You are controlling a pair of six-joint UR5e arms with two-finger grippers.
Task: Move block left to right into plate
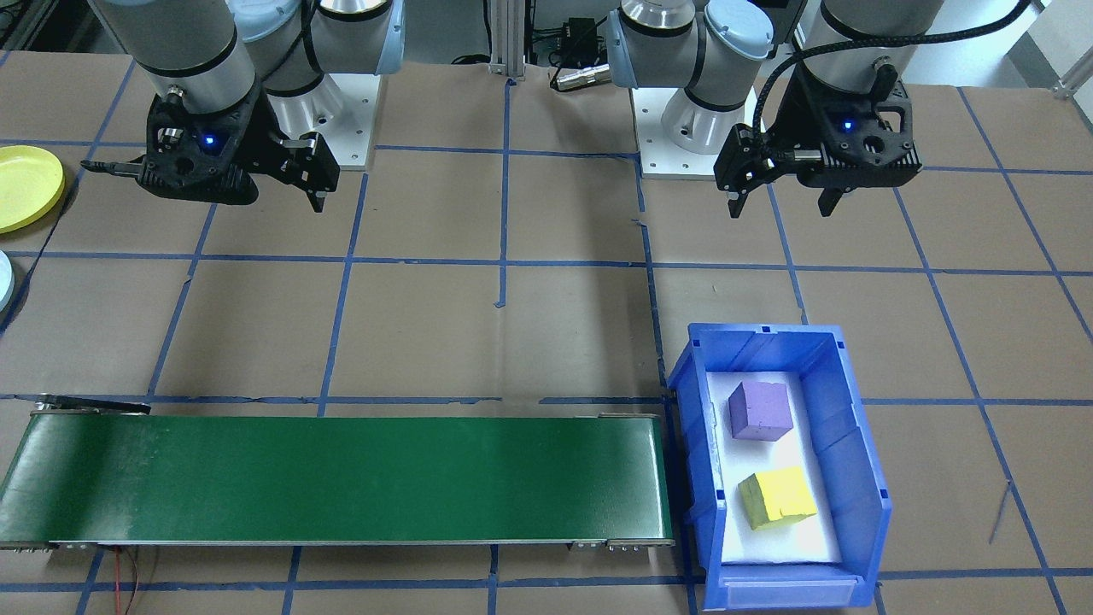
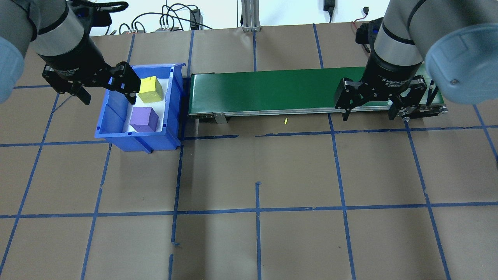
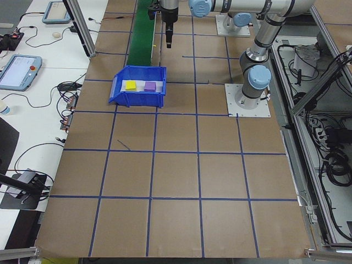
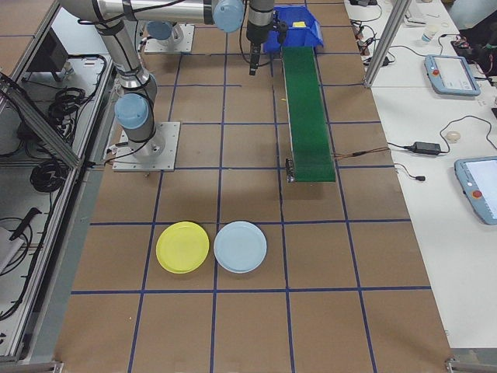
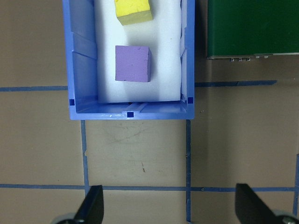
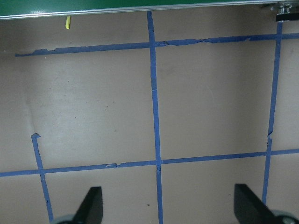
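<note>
A purple block (image 1: pixel 760 410) and a yellow block (image 1: pixel 777 497) lie on white foam inside a blue bin (image 1: pixel 858 444). My left gripper (image 1: pixel 781 205) hangs open and empty above the table, on the robot's side of the bin. In the left wrist view the purple block (image 5: pixel 133 63) sits ahead of the spread fingers (image 5: pixel 91 207). My right gripper (image 2: pixel 369 114) hovers open and empty over bare table by the near edge of the green conveyor (image 2: pixel 272 91). A yellow plate (image 4: pixel 182 246) and a light blue plate (image 4: pixel 240 246) lie side by side on the robot's right.
The conveyor belt runs from the bin toward the right arm's side, with nothing on it. The table is brown board with a blue tape grid (image 2: pixel 256 210). A small yellow scrap (image 2: pixel 285 121) lies just in front of the belt.
</note>
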